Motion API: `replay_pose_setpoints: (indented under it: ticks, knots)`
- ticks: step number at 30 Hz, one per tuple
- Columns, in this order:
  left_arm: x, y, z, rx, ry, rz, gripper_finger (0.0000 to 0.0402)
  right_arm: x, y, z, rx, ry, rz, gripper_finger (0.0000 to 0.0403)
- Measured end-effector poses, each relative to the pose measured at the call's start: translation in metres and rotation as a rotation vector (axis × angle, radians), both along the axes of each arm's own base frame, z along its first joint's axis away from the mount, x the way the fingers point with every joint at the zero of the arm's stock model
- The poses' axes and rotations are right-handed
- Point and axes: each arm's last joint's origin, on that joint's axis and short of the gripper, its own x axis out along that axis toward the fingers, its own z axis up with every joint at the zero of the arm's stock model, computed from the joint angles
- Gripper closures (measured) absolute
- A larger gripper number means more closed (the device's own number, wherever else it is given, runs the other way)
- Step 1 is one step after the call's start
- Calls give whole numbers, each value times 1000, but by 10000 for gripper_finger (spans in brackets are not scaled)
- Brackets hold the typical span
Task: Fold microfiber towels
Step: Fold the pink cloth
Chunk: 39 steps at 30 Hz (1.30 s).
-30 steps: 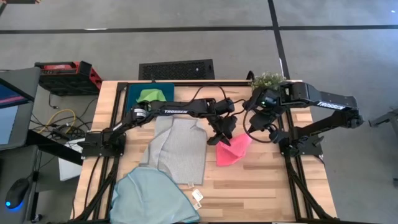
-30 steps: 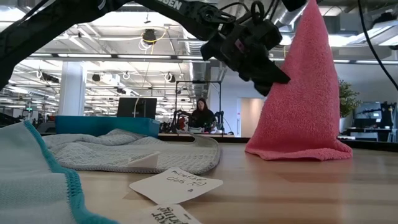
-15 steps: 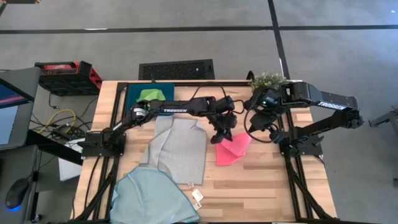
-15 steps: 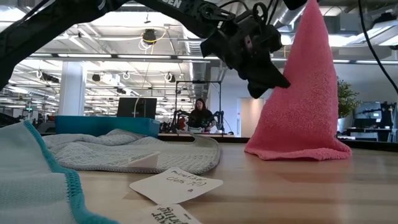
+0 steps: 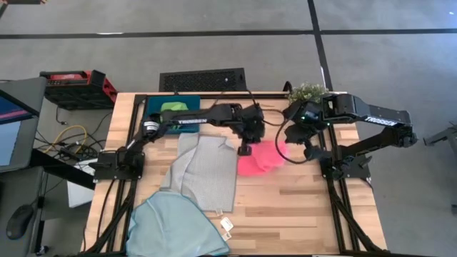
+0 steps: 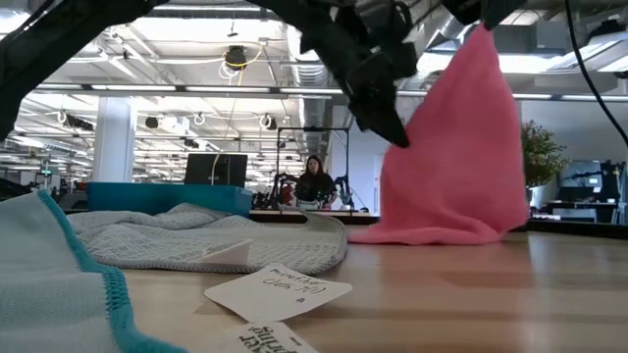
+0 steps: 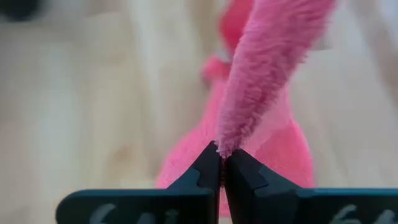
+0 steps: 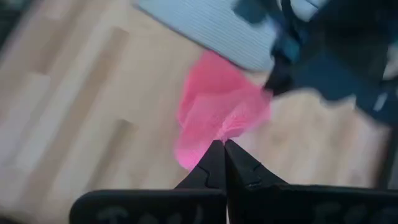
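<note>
Fingers of both grippers are pinched shut on the same pink towel (image 5: 260,158), one on each side of it. From the left arm's own camera the left gripper (image 7: 222,163) has its two dark fingers (image 7: 205,171) pressed together with a fuzzy pink edge squeezed between them. From the right arm's camera the right gripper (image 8: 221,152) is closed just as tightly on another corner of the cloth. Seen from above, the left gripper (image 5: 245,149) sits at the towel's left edge and the right gripper (image 5: 284,140) is at its upper right, so the cloth is slung between them over the middle of the wooden table (image 5: 300,207). From table height the pink towel (image 6: 453,157) hangs like a tent, peak held high, its lower hem brushing the tabletop.

Left of it the pale grey towel (image 5: 203,171) lies spread flat, one corner just beside the left gripper. A light blue towel (image 5: 175,227) is bunched at the near left corner, with small paper tags (image 5: 228,227) next to it. At the far left corner a green towel (image 5: 171,108) rests in a dark teal tray (image 5: 152,107).
</note>
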Motion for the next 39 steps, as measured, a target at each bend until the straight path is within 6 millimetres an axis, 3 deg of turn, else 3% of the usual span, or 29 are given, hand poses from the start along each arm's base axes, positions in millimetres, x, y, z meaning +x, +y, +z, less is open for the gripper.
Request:
replay_pose_setpoints:
  ticks: [11, 17, 22, 30, 39]
  knots:
    - [-40, 23, 77, 366, -65, 285, 401, 2, -30, 6, -381, -67, -539, 397]
    - [-56, 17, 112, 491, -148, 259, 401, 1, -41, 8, -439, -85, -633, 397]
    - [-51, -5, 94, 410, -55, 170, 401, -1, -35, -4, -249, -6, -563, 397]
    - [-34, -37, 39, 298, 181, 125, 401, 3, -17, -57, -124, 170, -466, 397]
    - [-31, -77, 24, 155, 233, 71, 401, 3, 16, -85, 27, 267, -336, 397]
